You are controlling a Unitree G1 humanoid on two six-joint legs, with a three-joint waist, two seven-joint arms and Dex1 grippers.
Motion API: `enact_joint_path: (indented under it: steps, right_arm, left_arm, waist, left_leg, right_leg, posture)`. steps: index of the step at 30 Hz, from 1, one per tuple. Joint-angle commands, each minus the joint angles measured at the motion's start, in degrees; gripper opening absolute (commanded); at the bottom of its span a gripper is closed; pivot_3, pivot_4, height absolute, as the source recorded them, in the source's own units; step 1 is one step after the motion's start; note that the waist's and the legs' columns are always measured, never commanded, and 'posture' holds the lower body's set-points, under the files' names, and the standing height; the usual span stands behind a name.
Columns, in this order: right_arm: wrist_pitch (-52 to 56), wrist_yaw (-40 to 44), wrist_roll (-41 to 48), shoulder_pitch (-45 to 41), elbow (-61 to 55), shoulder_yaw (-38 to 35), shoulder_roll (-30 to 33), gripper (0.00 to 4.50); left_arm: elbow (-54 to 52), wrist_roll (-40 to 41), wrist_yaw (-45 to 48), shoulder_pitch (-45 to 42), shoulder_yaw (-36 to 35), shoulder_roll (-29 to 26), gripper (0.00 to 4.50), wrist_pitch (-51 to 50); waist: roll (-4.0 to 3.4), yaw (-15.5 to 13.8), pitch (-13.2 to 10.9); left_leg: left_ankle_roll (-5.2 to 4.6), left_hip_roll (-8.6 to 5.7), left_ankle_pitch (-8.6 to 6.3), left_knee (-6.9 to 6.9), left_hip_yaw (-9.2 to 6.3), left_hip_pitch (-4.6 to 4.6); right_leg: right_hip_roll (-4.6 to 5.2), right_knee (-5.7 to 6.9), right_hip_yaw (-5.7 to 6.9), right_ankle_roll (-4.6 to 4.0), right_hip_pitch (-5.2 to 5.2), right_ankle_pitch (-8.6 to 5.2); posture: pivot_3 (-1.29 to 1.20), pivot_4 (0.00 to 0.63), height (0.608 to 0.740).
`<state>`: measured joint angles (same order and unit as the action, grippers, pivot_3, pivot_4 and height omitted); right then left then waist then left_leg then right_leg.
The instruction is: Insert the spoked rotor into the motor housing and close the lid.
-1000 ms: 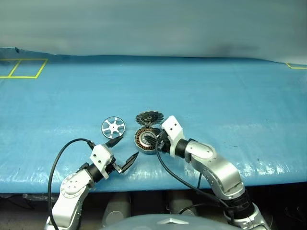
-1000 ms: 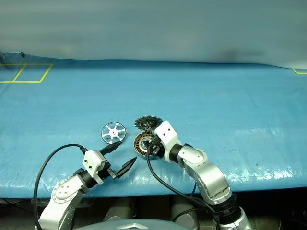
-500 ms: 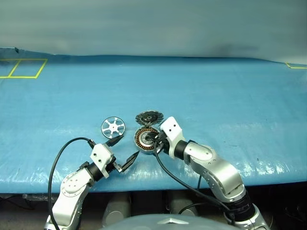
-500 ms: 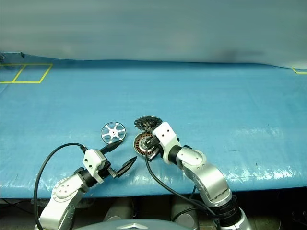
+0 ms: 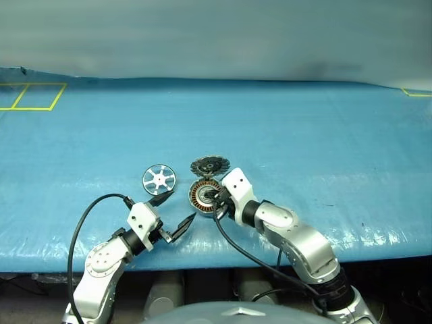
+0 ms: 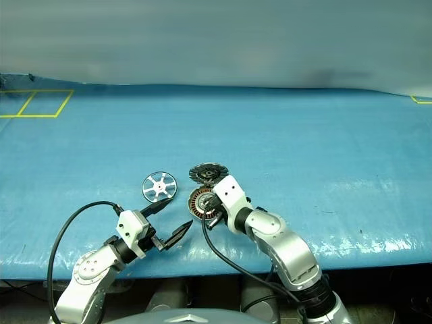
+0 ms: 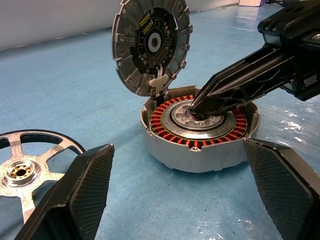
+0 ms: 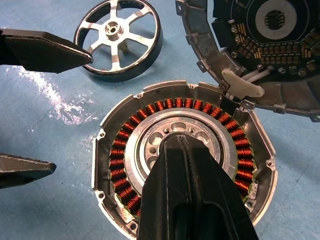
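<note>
A table draped in a wrinkled blue tarp (image 5: 324,135) carries the spoked rotor (image 5: 159,179), lying flat, and just beside it the motor housing (image 5: 202,196), its hinged lid (image 5: 209,165) open. Yellow tape squares (image 5: 30,96) mark the far left corner.

The right gripper (image 6: 210,202) reaches into the motor housing (image 6: 200,201), beside the spoked rotor (image 6: 159,185).
</note>
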<state>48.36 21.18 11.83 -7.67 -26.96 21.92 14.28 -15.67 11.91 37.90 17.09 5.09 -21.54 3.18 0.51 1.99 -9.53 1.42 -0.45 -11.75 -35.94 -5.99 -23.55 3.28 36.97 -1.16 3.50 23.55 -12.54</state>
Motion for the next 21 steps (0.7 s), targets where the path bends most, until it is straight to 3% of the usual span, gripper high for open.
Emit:
enact_joint_path:
  steps: [1,21]
  right_arm:
    - [-1.61,0.00,-0.13,-1.06,-0.66,-0.05,-0.63,0.04]
    - [-3.89,0.17,-0.92,-2.74,4.51,0.19,-2.59,0.04]
  left_arm:
    - [-0.20,0.31,0.10,-0.22,0.15,-0.07,4.50,0.80]
    - [-0.47,0.23,-0.36,0.04,0.42,-0.02,4.50,0.24]
  waist:
    - [0.00,0.00,0.00]
    - [0.00,0.06,0.00]
  left_leg:
    - [0.00,0.00,0.00,0.00,0.00,0.00]
    - [0.00,0.00,0.00,0.00,-0.01,0.01]
  right_leg:
    - [0.00,0.00,0.00,0.00,0.00,0.00]
    - [-0.01,0.02,0.00,0.00,-0.01,0.00]
  posture:
    - [0.00,0.150,0.740]
    - [0.00,0.150,0.740]
